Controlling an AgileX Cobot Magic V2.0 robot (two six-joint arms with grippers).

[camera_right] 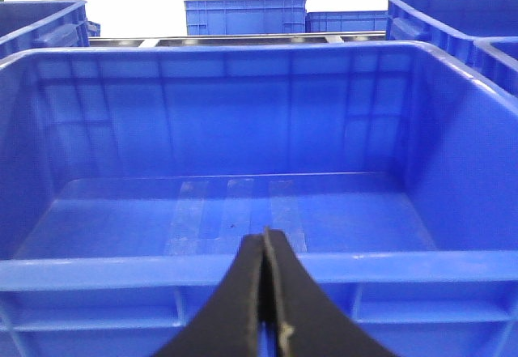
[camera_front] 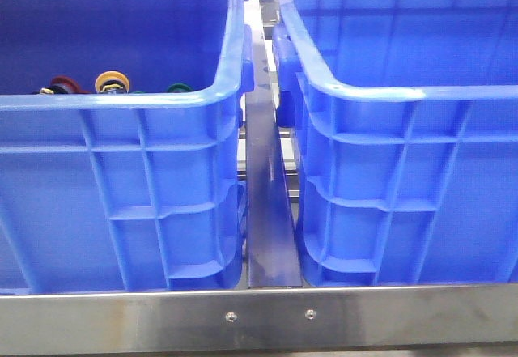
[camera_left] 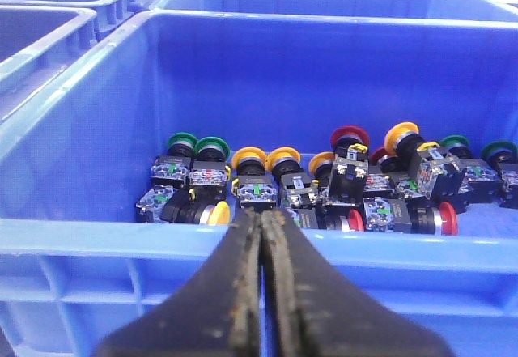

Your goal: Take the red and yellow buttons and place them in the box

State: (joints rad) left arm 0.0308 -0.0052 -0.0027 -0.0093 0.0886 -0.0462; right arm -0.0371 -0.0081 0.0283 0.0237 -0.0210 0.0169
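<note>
steel table edge (camera_front: 259, 318), bright backlight

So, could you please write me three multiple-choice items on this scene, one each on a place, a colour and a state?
1. Where do the push buttons lie?
A. In the left crate
B. In the right crate
C. On the steel rail between the crates

2. Which cap colours show among them?
A. Red and yellow only
B. Red, yellow and green
C. Blue and white

3. How is the left hand set?
A. Wide open
B. Shut on a button
C. Shut, holding nothing

Key: 1 A, the front view shows caps inside the left crate while the right crate has a bare floor. 2 B, all three colours show in the left wrist view. 3 C, its fingers meet with nothing between them.
</note>
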